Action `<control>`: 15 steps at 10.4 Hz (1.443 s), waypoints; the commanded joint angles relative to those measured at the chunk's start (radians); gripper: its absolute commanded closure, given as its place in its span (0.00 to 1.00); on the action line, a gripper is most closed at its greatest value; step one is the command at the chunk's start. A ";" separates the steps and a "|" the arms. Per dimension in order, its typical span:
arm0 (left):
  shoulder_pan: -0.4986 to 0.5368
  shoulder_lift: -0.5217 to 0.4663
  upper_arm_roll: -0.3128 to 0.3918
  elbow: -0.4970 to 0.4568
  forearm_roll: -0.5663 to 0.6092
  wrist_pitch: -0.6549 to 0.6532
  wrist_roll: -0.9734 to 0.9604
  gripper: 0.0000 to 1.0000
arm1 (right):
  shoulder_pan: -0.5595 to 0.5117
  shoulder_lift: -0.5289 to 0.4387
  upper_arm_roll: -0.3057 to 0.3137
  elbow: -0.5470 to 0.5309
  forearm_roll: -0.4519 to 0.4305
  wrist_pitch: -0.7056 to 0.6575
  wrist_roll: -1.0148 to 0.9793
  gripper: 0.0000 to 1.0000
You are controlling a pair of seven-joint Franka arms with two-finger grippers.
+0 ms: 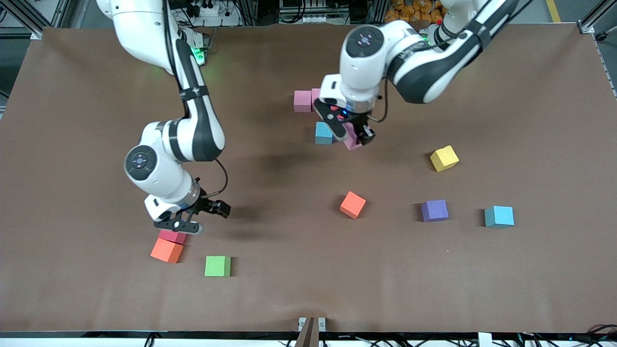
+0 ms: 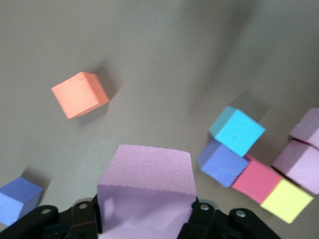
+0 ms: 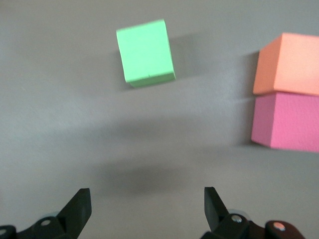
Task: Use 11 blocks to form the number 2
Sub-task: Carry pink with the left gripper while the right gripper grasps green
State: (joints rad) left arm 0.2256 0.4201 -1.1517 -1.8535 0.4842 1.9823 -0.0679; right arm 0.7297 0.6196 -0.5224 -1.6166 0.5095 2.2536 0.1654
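My left end effector (image 1: 354,136) is clamped on a pale pink block (image 2: 147,191), carried in the air above the started number 2 (image 1: 315,115), which sits toward the robots' side of the worktop (image 1: 308,289) near its middle. Of that group the front view shows a pink block (image 1: 302,100) and a light blue block (image 1: 324,133) nearer the camera; my left wrist view adds a purple block (image 2: 222,162), a red one (image 2: 256,180) and a yellow one (image 2: 286,200) touching there.

My right end effector (image 1: 190,222) hangs with its fingers (image 3: 79,209) wide apart and nothing between them, over a magenta block (image 1: 172,236) that touches an orange block (image 1: 167,250) toward the right arm's end. A green block (image 1: 217,266) lies beside them, slightly nearer the camera.

Loose on the worktop: another orange block (image 1: 353,205) around the middle, a purple block (image 1: 435,210) and a light blue block (image 1: 499,216) toward the left arm's end, and a yellow block (image 1: 444,158) farther from the camera than those two
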 commanded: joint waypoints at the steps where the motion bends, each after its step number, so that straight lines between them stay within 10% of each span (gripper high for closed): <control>1: -0.058 0.020 0.009 0.028 -0.018 -0.025 -0.027 0.71 | -0.079 0.090 0.090 0.107 -0.039 0.095 0.013 0.00; 6: -0.202 0.093 0.035 0.055 0.001 -0.023 -0.130 0.75 | -0.104 0.307 0.125 0.207 -0.105 0.428 -0.024 0.00; 11: -0.772 0.196 0.476 0.250 0.053 -0.022 -0.101 0.74 | -0.134 0.364 0.125 0.271 -0.106 0.489 -0.101 0.00; 15: -0.841 0.278 0.532 0.306 0.079 0.007 -0.055 0.74 | -0.147 0.413 0.127 0.331 -0.103 0.495 -0.136 0.00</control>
State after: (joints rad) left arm -0.6115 0.6723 -0.6266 -1.5876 0.5431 1.9868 -0.1598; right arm 0.6113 0.9833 -0.4127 -1.3578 0.4243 2.7402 0.0350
